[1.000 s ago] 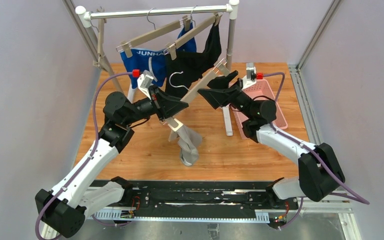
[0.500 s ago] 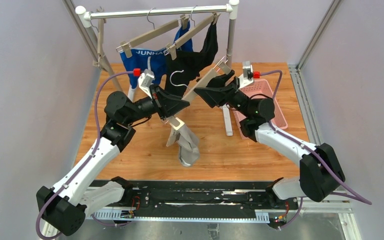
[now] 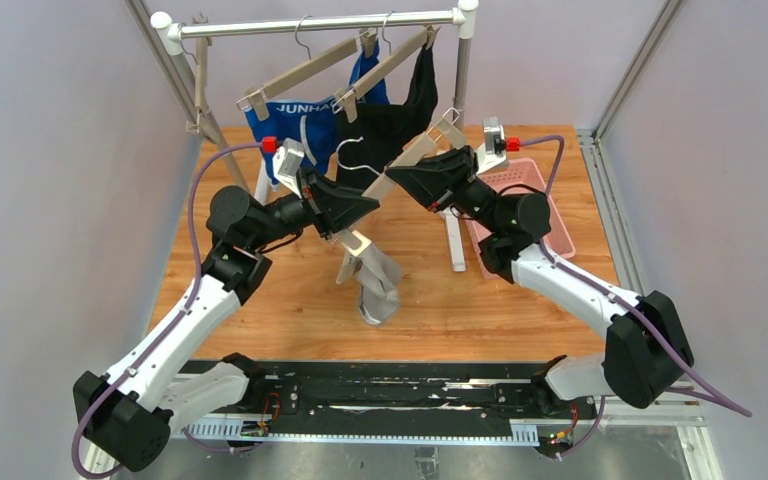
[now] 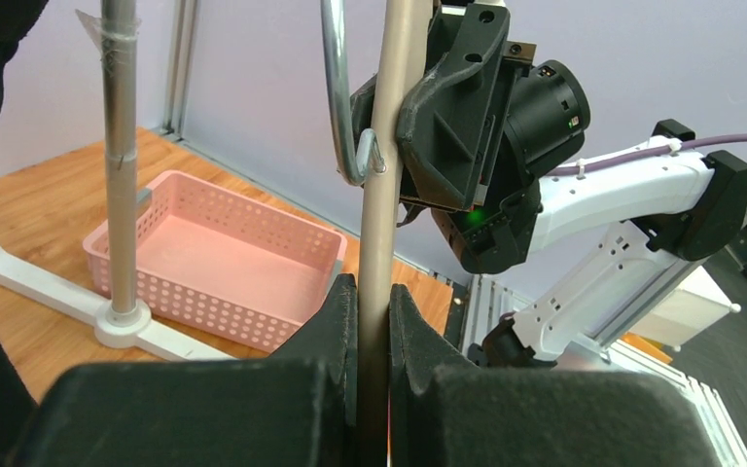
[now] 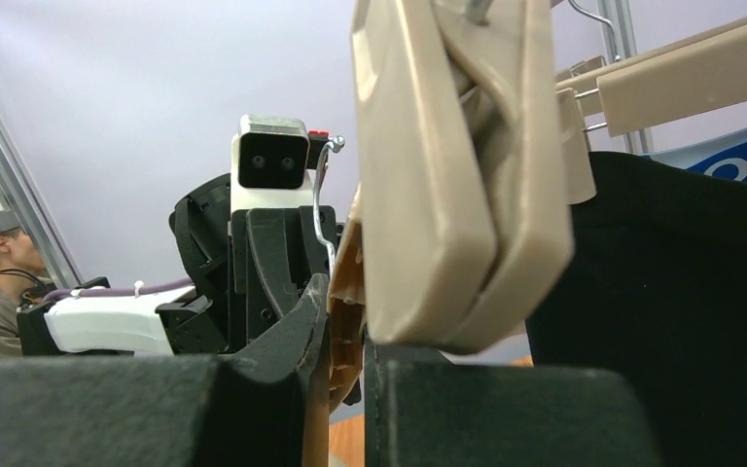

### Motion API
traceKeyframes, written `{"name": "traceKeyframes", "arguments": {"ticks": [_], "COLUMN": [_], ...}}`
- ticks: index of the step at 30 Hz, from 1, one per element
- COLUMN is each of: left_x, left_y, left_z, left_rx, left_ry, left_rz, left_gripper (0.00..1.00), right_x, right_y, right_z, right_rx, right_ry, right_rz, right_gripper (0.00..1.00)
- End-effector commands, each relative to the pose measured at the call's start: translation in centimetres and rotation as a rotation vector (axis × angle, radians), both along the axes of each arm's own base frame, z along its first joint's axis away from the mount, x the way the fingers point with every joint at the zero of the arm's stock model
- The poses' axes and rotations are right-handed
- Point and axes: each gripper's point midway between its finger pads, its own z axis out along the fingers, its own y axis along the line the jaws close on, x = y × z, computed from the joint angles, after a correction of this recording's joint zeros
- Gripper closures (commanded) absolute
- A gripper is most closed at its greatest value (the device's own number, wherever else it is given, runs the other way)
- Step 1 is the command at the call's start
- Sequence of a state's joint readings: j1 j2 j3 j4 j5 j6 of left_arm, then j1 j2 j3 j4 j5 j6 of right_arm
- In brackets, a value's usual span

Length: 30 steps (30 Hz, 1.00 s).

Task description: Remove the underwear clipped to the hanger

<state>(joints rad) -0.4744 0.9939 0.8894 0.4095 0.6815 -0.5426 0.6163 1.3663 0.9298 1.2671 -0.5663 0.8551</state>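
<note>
Blue brief: clipped to its own hanger on the rail, rear left. Untouched.

Left gripper: clenched on the bar of the loose hanger, just above its lower clip. In the wrist view both fingers pinch the bar. Judged purpose: brace the hanger against a pull.

Grey brief: hangs from that lower clip, and its bottom end hangs in the air above the desk.

Black brief: on a rail hanger behind the arms.

Right gripper: grasping the hanger's raised end beside the upper clip, which looks bare. The bar is held tilted between the arms so the cloth dangles free.

Basket: pink, on the right, probably the drop spot.
</note>
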Motion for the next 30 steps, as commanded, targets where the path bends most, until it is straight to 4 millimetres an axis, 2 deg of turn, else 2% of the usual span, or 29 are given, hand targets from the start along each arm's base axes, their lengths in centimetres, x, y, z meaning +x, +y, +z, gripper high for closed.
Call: {"name": "traceKeyframes", "arguments": {"ticks": [1, 4, 7, 9, 11, 14, 22, 26, 30], "left_x": [0.0, 0.5, 1.1, 1.7, 2.4, 2.6, 1.5, 1.3, 0.8], "left_y": [-0.3, -0.2, -0.1, 0.3, 0.7, 1.4, 3.3, 4.7, 5.2], "left_z": [-1.2, -2.0, -2.8, -3.4, -4.1, -4.8, -3.4, -3.4, -3.5], "left_rx": [0.0, 0.006, 0.018, 0.034, 0.073, 0.145, 0.174, 0.176, 0.157], "left_ry": [0.052, 0.089, 0.127, 0.165, 0.201, 0.191, 0.104, 0.085, 0.075], "left_rz": [0.001, 0.025, 0.057, 0.099, 0.148, 0.19, 0.26, 0.329, 0.343], "left_gripper": [0.96, 0.86, 0.82, 0.68, 0.73, 0.72, 0.67, 0.66, 0.63], "right_x": [-0.2, -0.4, -0.5, -0.7, -1.0, -1.5, -2.5, -3.1, -3.7], "right_y": [-0.2, -0.5, -0.6, -0.6, -0.8, -0.9, -1.4, -1.6, -2.0], "right_z": [0.2, 0.1, -0.2, -0.2, 0.0, 0.2, 1.0, 1.5, 2.1], "right_rx": [-0.016, -0.027, -0.047, -0.051, -0.054, -0.059, -0.056, -0.044, -0.027], "right_ry": [-0.093, -0.095, -0.092, -0.092, -0.098, -0.104, -0.12, -0.125, -0.135], "right_rz": [-0.096, -0.114, -0.116, -0.112, -0.108, -0.098, -0.086, -0.073, -0.06], "right_gripper": [0.99, 0.99, 0.99, 1.0, 0.99, 0.99, 0.99, 1.0, 1.0]}}
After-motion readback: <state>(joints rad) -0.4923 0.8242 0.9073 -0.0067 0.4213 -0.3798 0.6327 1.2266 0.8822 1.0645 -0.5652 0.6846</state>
